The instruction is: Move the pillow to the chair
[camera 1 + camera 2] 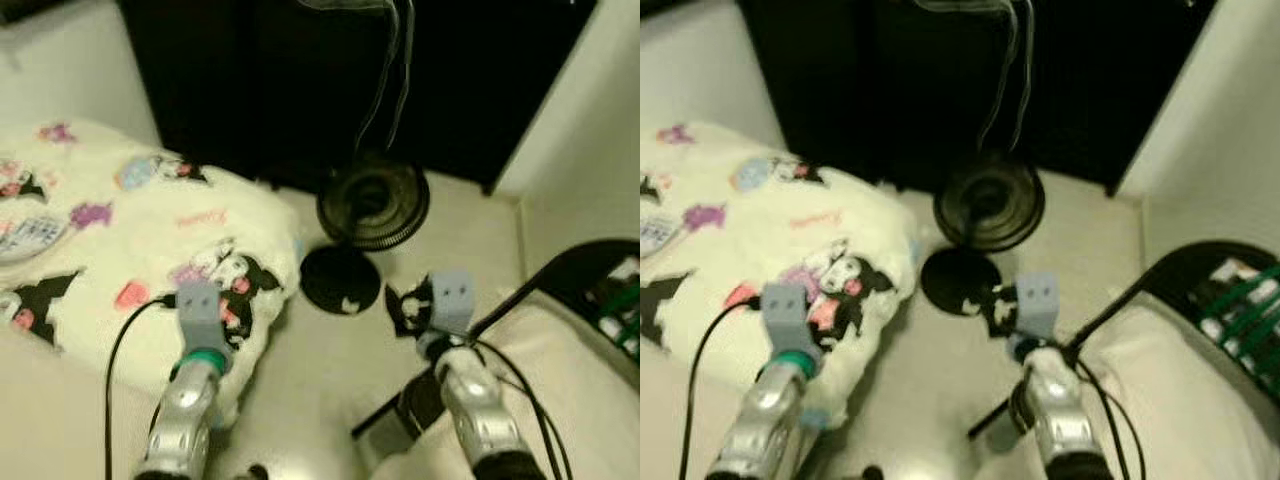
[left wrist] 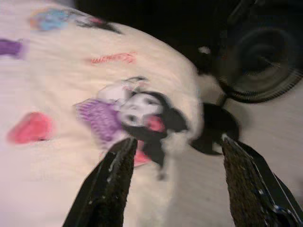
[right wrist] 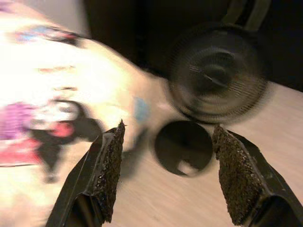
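The cream cartoon-print pillow (image 1: 130,250) lies left of the black fan (image 1: 373,203), its corner near the fan's round base (image 1: 340,279). The left tool (image 2: 175,177) hovers released over that corner; the right tool (image 3: 165,177), also released, hangs above the base.

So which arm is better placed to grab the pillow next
Left. The left gripper, fingers open, is over the pillow edge, while the right gripper faces the floor by the fan.
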{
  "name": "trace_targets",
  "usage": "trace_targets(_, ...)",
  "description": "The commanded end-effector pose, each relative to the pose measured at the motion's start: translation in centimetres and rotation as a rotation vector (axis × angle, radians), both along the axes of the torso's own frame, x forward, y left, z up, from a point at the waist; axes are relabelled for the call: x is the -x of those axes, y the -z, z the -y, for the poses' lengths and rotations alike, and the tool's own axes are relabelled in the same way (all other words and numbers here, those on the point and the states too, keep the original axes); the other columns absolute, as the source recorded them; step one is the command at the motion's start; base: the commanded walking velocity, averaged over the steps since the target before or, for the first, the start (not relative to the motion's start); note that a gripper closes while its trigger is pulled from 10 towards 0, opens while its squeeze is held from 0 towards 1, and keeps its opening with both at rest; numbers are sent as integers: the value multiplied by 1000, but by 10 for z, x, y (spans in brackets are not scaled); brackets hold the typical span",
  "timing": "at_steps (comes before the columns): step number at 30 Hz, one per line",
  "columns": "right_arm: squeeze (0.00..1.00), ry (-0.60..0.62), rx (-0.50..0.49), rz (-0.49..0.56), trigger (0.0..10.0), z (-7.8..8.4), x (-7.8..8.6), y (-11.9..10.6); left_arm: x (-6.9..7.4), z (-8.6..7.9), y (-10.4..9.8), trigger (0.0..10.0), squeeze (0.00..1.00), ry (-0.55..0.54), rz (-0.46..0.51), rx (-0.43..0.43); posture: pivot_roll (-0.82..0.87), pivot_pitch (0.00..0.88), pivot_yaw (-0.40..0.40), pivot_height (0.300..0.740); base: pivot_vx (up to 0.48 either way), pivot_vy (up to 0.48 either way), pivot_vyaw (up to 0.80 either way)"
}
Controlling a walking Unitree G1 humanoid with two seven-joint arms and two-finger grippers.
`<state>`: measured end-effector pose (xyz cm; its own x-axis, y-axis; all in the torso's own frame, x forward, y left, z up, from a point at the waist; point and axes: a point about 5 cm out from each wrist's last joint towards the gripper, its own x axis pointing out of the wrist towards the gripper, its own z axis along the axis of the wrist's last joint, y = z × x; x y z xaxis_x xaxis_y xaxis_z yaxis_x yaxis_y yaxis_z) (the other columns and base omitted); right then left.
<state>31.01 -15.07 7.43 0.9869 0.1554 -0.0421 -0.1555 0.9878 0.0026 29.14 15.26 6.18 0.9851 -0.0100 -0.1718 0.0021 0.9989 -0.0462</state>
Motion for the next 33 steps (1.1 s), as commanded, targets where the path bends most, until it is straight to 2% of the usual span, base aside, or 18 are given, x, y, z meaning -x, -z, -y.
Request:
trace_targets(1,0,30,-8,-42,10000,6,7,11,1,1,3,10000,0,12,-36,9,63,0,8,740,0,0,800)
trace_targets(10,0,78,-40,-51,10000,6,12,18,-6,1,-3,10000,0,74,-40,-35,69,0,60,740,0,0,800)
trace_targets(15,0,82,-44,-54,10000,5,14,20,-7,4,-4,10000,0,83,-44,-18,69,0,64,740,0,0,800)
trace_targets(27,0,89,-45,-55,10000,6,14,21,-2,5,0,10000,0,91,-88,7,67,0,71,740,0,0,800)
trace_targets(33,0,82,-45,-60,10000,3,15,23,0,2,2,10000,0,97,-92,-29,77,0,70,740,0,0,800)
